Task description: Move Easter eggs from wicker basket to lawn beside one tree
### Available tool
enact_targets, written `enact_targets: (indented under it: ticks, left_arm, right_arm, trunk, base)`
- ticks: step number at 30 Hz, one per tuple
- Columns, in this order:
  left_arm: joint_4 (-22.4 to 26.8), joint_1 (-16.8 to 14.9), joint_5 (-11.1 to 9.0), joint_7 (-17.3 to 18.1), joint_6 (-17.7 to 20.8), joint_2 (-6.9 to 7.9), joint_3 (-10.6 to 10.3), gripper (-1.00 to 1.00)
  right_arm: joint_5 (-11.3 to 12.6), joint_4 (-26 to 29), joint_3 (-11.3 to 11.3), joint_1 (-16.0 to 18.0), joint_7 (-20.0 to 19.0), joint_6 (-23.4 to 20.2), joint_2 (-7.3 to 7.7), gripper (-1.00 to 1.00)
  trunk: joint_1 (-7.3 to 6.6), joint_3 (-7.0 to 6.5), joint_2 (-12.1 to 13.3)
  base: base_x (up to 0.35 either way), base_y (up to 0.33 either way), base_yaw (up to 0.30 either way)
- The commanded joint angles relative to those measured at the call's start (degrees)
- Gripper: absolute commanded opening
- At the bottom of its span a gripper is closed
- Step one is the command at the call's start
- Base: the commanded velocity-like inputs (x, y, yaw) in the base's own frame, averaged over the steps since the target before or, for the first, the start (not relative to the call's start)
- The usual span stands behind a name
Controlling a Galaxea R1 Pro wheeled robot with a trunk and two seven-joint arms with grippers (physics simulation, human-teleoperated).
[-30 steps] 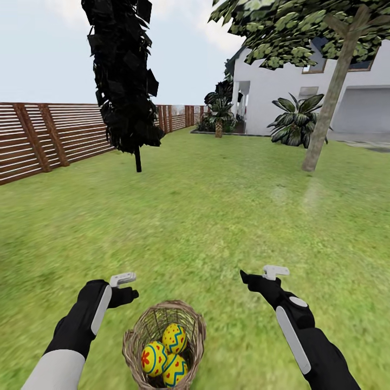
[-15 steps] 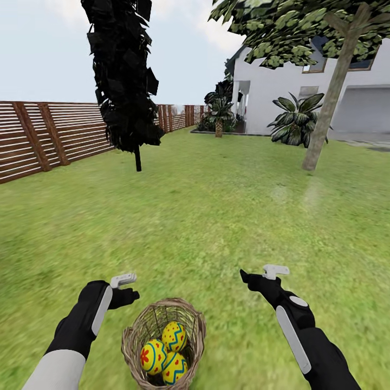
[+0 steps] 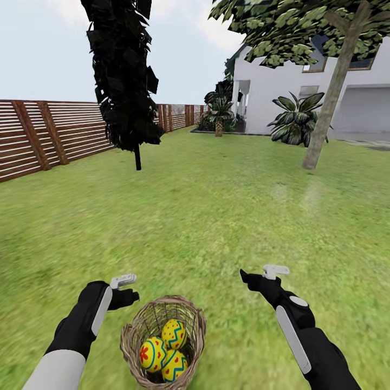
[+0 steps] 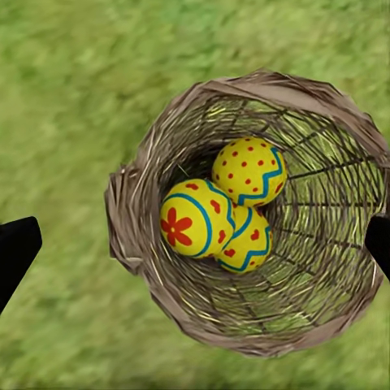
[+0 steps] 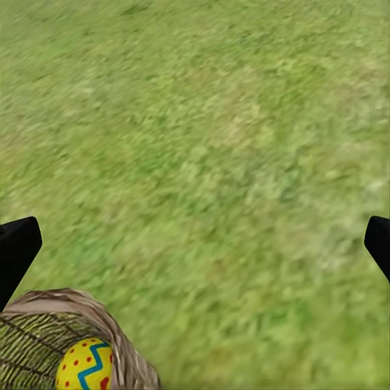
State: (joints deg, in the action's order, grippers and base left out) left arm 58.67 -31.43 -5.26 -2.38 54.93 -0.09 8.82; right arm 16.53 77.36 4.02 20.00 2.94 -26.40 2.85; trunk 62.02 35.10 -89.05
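Three Easter eggs (image 3: 162, 350) sit clustered in the wicker basket (image 3: 190, 317) on the lawn (image 3: 216, 227), directly in front of the robot, with an arm poised on either side. The left gripper (image 3: 126, 288) hangs beside the basket's rim, its fingers spread wide, as the left wrist view confirms with the dark fingertips (image 4: 16, 252) at opposite edges and the basket between them. The right gripper (image 3: 261, 274) hovers over bare grass, well apart from the basket, fingers equally spread and holding nothing.

The step in hand appears to be the first pick. Done well, it would mean taking the topmost egg, the red-dotted one (image 4: 249, 171), descending straight between the basket walls and closing across the egg's narrow middle, since a glossy curved shell is likely to squirt out of an off-centre pinch. The flower-painted egg (image 4: 195, 218) and the heart-marked egg (image 4: 245, 240) beneath press against it and may roll once it lifts.

The eggs are smooth, shiny yellow ovals banded with blue zigzags. The basket is round, of open brown twigs with a thick braided rim, grass showing through its weave. The lawn is short and mottled green. A tree (image 3: 328, 111) with a smooth, leaning grey-brown trunk stands far ahead to the right, near the white house (image 3: 281, 92).
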Motion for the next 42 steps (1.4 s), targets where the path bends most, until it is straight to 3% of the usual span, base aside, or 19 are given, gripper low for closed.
enact_targets:
  ticks: [1,4,8,16,21,23,26,28,42]
  left_arm:
    - [-1.0,0.0,-0.5,-0.3,0.2,0.0,0.1,1.0]
    - [-5.1,0.0,-0.3,-0.3,0.1,-0.06,0.2,1.0]
    - [-6.6,0.0,-0.4,-0.3,-0.1,-0.01,0.2,1.0]
    - [-6.3,0.0,-0.4,-0.2,-2.7,0.23,0.3,1.0]
    - [-3.4,0.0,-0.4,0.0,-3.0,0.44,0.6,1.0]
    - [-3.2,0.0,-0.5,0.0,-3.0,1.33,0.7,1.0]
    - [-3.2,0.0,-0.9,0.3,-3.0,4.23,0.7,1.0]
    - [-3.2,0.0,-0.9,0.4,-3.0,5.0,0.8,1.0]
    - [-2.9,-0.1,-0.9,1.9,-3.1,5.35,0.5,1.0]
  right_arm:
    - [0.4,0.1,0.1,0.0,0.3,-0.2,0.05,1.0]
    - [0.4,0.1,0.1,0.0,0.3,-0.2,0.05,1.0]
    - [0.4,0.1,0.1,0.0,0.3,-0.2,0.05,1.0]
    - [0.4,0.1,0.1,0.0,0.3,-0.2,0.05,1.0]
    - [0.4,0.1,0.1,0.0,0.3,-0.2,0.05,1.0]
    - [0.4,0.1,0.2,0.0,0.3,-0.2,0.05,1.0]
    - [0.4,0.1,0.2,0.0,0.3,-0.2,0.05,1.0]
    - [0.4,0.1,0.2,0.0,0.3,-0.2,0.05,1.0]
    - [0.3,0.1,0.2,0.0,0.4,-0.2,0.04,1.0]
  trunk:
    - [0.22,0.24,-0.4]
    - [0.88,0.78,-1.7]
    - [1.76,1.5,-3.3]
    - [3.52,2.93,-6.5]
    - [4.62,3.83,-8.5]
    - [5.05,4.19,-9.3]
    - [5.71,4.73,-10.5]
    - [6.15,5.09,-11.3]
    - [9.23,7.6,-16.9]
  base:
    - [0.0,0.0,0.0]
    - [0.0,0.0,0.0]
    - [0.0,0.0,0.0]
    - [0.0,0.0,0.0]
    - [0.0,0.0,0.0]
    - [0.0,0.0,0.0]
    - [0.0,0.0,0.0]
    - [0.0,0.0,0.0]
    - [0.0,0.0,0.0]
